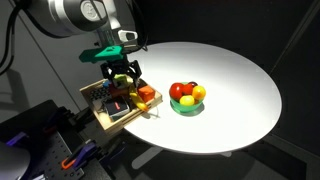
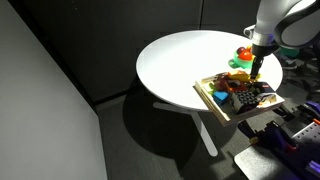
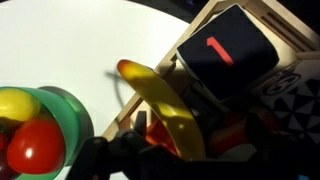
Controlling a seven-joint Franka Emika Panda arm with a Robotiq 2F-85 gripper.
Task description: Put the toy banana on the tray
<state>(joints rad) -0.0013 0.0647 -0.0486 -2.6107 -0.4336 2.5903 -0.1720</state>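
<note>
The yellow toy banana (image 3: 160, 105) fills the middle of the wrist view, and its lower end runs between my gripper's (image 3: 170, 150) fingers. The gripper is open. In both exterior views the gripper (image 1: 122, 72) (image 2: 255, 72) hangs low over the wooden tray (image 1: 100, 112) (image 2: 212, 95) at the edge of the round white table (image 1: 230, 70). The banana's upper end points over the tray's wooden rim (image 3: 215, 20) towards the table. I cannot tell whether the banana touches the tray.
The tray holds several toys, among them a black block with a red mark (image 3: 225, 55) and an orange piece (image 1: 147, 94). A green bowl (image 1: 186, 108) (image 3: 72, 115) with red and yellow toy fruit stands on the table beside the tray.
</note>
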